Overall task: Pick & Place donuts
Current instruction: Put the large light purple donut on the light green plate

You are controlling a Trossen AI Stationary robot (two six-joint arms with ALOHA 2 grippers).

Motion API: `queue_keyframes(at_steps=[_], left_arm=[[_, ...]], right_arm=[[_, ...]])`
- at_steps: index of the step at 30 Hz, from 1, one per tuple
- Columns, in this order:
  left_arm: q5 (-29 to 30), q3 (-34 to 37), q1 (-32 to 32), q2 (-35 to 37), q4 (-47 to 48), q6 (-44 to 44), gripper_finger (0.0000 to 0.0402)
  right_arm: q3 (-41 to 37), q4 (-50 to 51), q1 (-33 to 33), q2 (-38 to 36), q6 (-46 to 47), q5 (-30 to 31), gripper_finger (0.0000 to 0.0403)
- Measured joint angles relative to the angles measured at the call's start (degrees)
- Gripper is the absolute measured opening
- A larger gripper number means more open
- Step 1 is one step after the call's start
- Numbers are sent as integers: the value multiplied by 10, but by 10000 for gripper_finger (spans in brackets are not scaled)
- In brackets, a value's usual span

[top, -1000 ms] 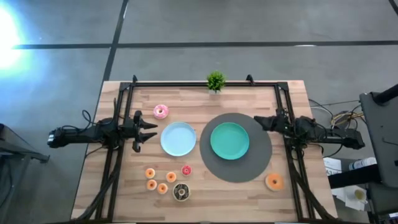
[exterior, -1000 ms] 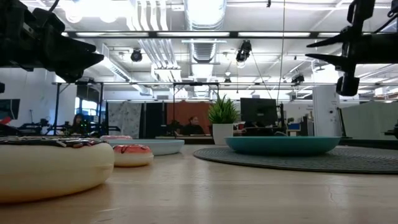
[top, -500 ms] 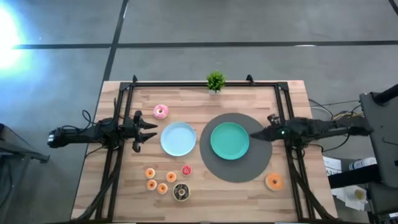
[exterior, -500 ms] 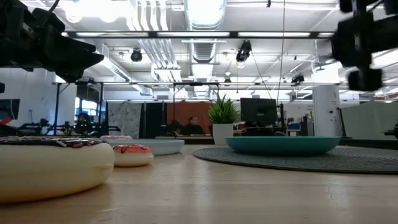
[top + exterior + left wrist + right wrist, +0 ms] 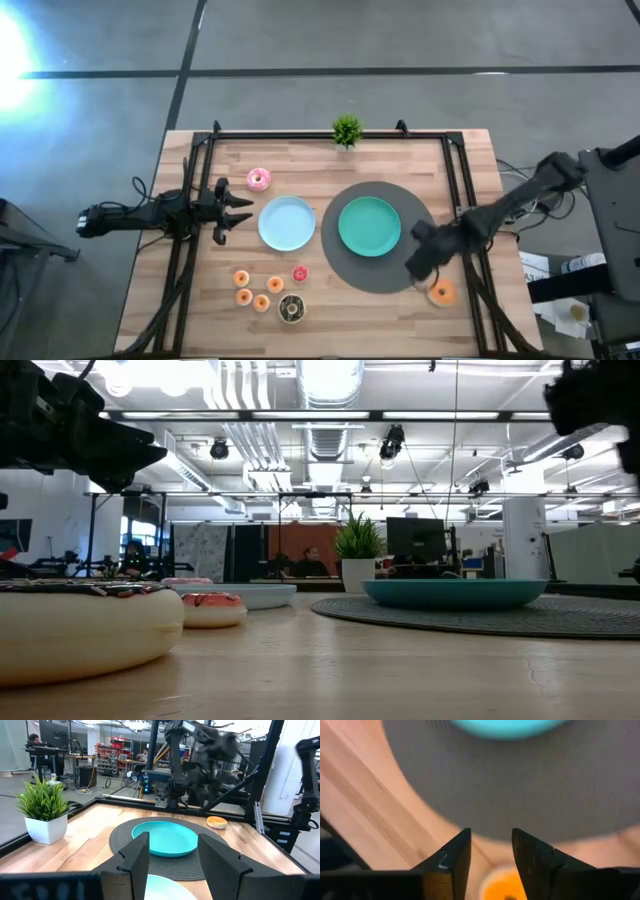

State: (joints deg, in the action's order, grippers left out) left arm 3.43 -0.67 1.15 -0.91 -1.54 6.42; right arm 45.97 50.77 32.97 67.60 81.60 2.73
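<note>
An orange-iced donut (image 5: 441, 292) lies flat on the table near the front right, beside the grey mat (image 5: 420, 215). My right gripper (image 5: 418, 262) hovers open just left of it, over the mat's near edge. In the right wrist view the donut (image 5: 504, 885) shows between and behind the open fingers (image 5: 491, 851). My left gripper (image 5: 240, 210) waits open, left of the light-blue plate (image 5: 287, 223). A pink donut (image 5: 259, 179) lies at the far left. Several mini orange donuts (image 5: 243, 296), a red one (image 5: 300, 273) and a chocolate one (image 5: 292, 309) lie at the front left.
A teal plate (image 5: 369, 226) sits on the grey mat. A small potted plant (image 5: 347, 130) stands at the far edge. Black frame rails (image 5: 460, 170) run along both table sides. Bare wood lies between the mini donuts and the orange donut.
My right gripper has swung from beside the teal plate's far right toward the table's near edge, tipping down, and now hangs over the mat's near rim next to the orange donut. The donuts and plates have stayed put.
</note>
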Motion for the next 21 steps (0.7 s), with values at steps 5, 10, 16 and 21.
queue_keyframes(at_steps=[5, 10, 16, 21], left_arm=[[0, 0, 0, -1, 0, 0, 142], [0, 0, 0, -1, 0, 0, 142], [0, 0, 0, -1, 1, 0, 142], [0, 0, 0, -1, 1, 0, 142]], right_arm=[[51, 1, 72, 127, 80, -94, 171], [105, 20, 94, 211, 157, -175, 202], [167, 106, 104, 276, 201, -180, 224], [181, 118, 107, 324, 192, -178, 226]])
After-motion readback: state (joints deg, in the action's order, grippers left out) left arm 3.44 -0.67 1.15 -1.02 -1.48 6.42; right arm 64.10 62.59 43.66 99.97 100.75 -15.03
